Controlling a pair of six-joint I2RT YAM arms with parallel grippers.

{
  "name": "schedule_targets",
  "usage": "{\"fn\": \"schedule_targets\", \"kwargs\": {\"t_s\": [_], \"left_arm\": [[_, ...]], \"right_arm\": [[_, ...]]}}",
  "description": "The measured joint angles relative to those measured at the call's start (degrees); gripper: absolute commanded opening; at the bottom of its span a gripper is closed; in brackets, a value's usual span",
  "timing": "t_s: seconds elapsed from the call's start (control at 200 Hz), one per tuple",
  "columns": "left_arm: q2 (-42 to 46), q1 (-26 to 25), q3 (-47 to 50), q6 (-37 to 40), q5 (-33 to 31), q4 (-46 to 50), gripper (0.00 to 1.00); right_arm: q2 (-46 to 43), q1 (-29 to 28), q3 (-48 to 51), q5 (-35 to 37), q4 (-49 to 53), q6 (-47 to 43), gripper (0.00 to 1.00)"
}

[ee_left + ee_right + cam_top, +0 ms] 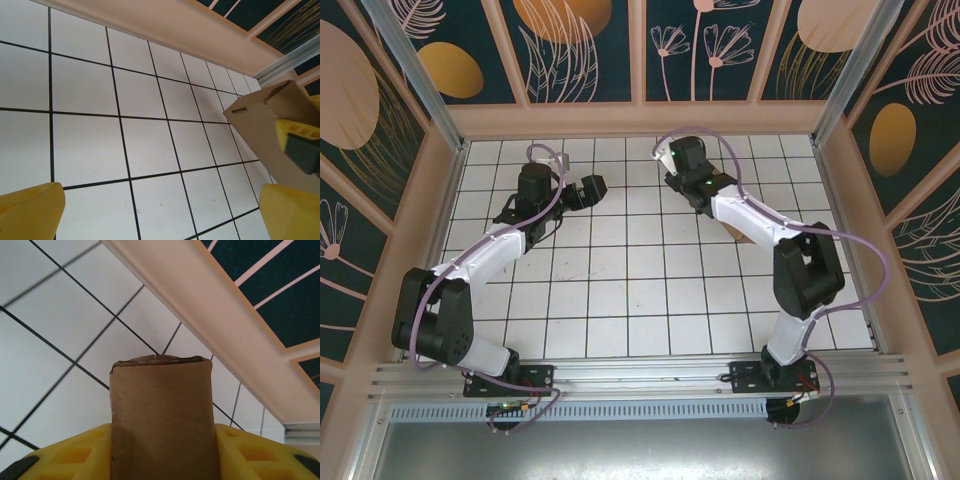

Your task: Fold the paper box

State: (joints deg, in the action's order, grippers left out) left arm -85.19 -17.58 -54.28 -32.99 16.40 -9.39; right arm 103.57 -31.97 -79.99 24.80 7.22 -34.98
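Brown corrugated cardboard of the paper box (160, 405) is standing up between the two yellow fingers (70, 457) of the right hand (162, 452), which is clamping a flat panel of it from both sides. The panel's top edge is curling slightly. In the left wrist view the paper box (260, 125) is showing at the right edge, tilted over the white tiled worktop (125, 140). A small slot is showing near its upper corner, and a yellow-and-black finger (296, 131) is pressing on its face. The left hand (160, 212) is hovering near the box, its yellow fingers (30, 210) standing wide apart and gripping nothing. From above, both arms are reaching over the far half of the worktop, the left hand (588, 190) pointing toward the right arm (750, 220). Dark patterned wall panels (580, 40) are enclosing the worktop.
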Motion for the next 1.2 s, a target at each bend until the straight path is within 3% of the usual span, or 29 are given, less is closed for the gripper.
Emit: {"fn": "schedule_targets", "kwargs": {"t_s": [0.22, 0.365, 0.445, 0.515, 0.591, 0.776, 0.906, 1.201], "left_arm": [[0.0, 0.0, 0.0, 0.3, 0.0, 0.0, 0.98], [0.1, 0.0, 0.2, 0.4, 0.0, 0.2, 0.99], [0.1, 0.0, 0.2, 0.4, 0.0, 0.2, 0.99], [0.1, 0.0, 0.2, 0.4, 0.1, 0.2, 0.98], [0.1, 0.0, 0.2, 0.4, 0.8, 0.2, 0.98], [0.1, 0.0, 0.3, 0.4, 2.4, 0.2, 0.98], [0.1, 0.0, 0.5, 0.4, 2.7, 0.2, 0.98], [0.2, 0.3, 3.0, 0.6, 2.0, -1.8, 0.99]], "right_arm": [[10.0, -3.5, 0.9, 10.5, -6.3, -3.0, 0.43], [13.8, -5.1, 1.2, 15.8, -10.2, -3.7, 0.49], [14.7, -5.6, 1.2, 17.0, -11.4, -3.5, 0.57], [15.7, -5.7, 1.2, 17.0, -11.4, -2.7, 0.74], [17.0, -5.7, 1.6, 17.0, -11.2, -2.1, 0.85], [18.3, -5.5, 2.1, 16.5, -10.0, -1.0, 0.99], [17.7, -4.9, 2.0, 11.8, -8.7, 0.9, 0.99], [6.0, -2.7, 9.4, -13.9, -7.6, 11.2, 0.99]]}}
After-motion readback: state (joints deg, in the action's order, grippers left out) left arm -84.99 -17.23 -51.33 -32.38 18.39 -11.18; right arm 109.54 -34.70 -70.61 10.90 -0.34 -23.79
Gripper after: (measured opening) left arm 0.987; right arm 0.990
